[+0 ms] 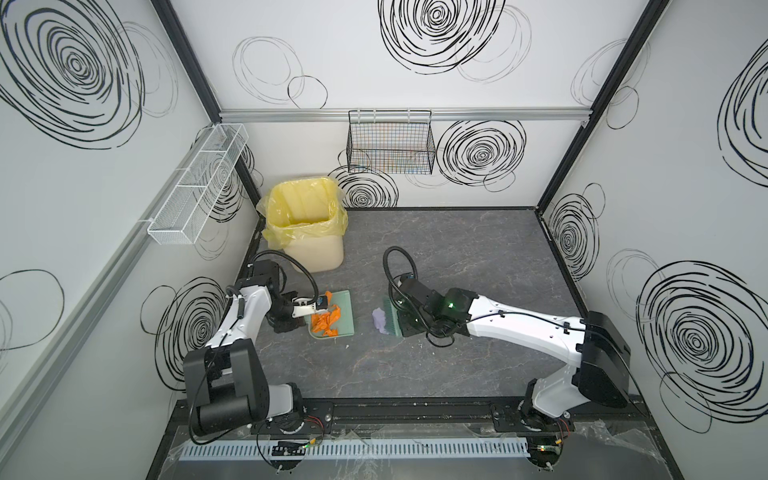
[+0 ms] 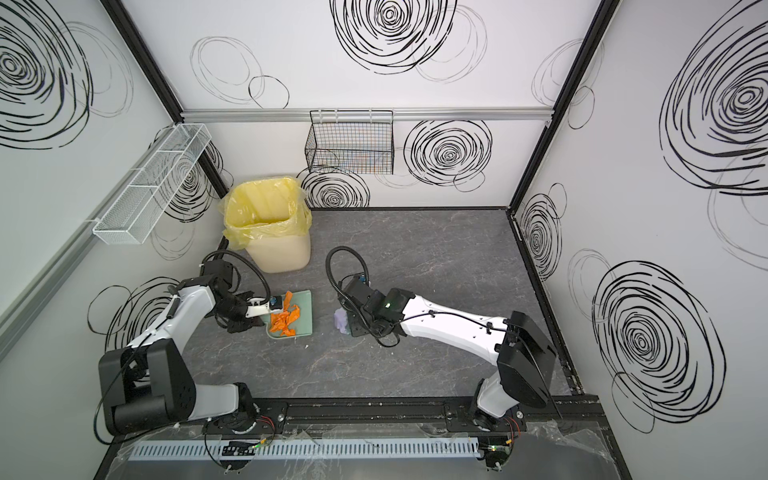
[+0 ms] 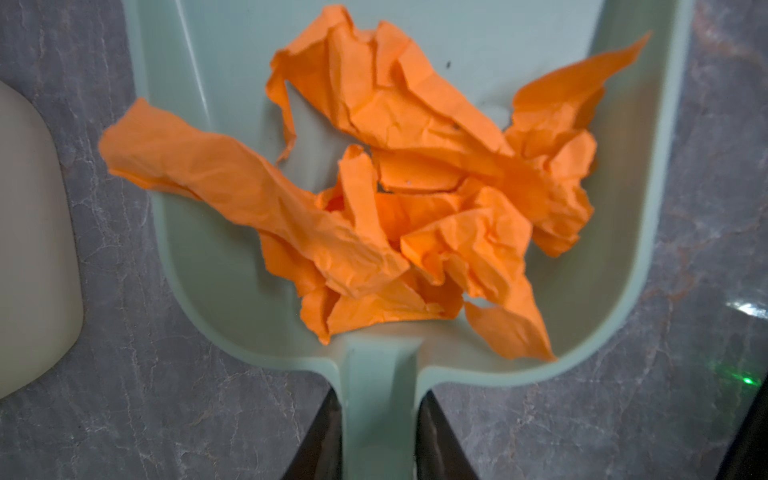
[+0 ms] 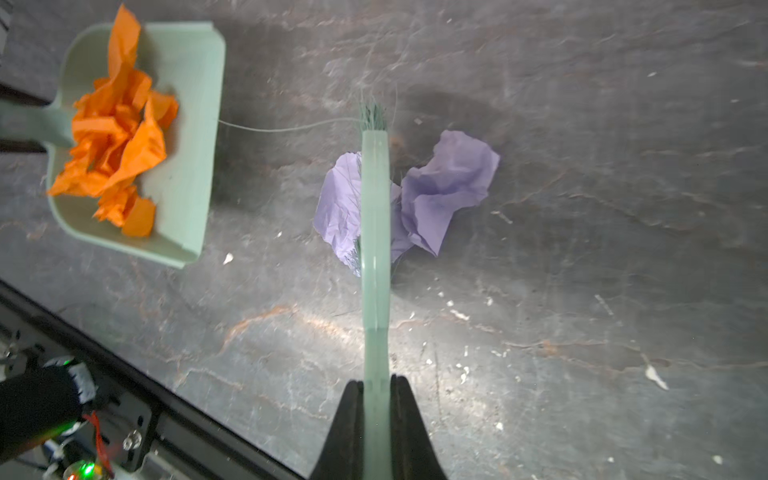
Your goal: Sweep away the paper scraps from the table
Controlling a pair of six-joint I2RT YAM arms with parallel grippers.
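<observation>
Scraps lie in two places. Orange scraps point(image 3: 415, 187) sit heaped in the dustpan point(image 3: 187, 270). The left wrist view shows one strip hanging over a side wall, a detail too small to make out in the top views. That view also shows the left end effector point(image 3: 378, 432) clamped on the dustpan handle, with a dark finger on each side. It shows nothing of the brush.

A purple scrap point(image 4: 449, 183) lies on the table point(image 4: 582, 291), apart from the dustpan's open lip. The right wrist view shows it spread on both sides of the brush point(image 4: 375, 249), partly under the bristles. In a top view the purple scrap point(image 1: 380, 320) appears only on the dustpan side, and the arm covers the rest. The right end effector point(image 4: 376, 415) is closed tight on the brush handle.

Pale crumbs point(image 4: 654, 374) dot the table in the right wrist view. Both top views show the bin point(image 1: 307, 232) standing behind the dustpan, near the back-left corner.
</observation>
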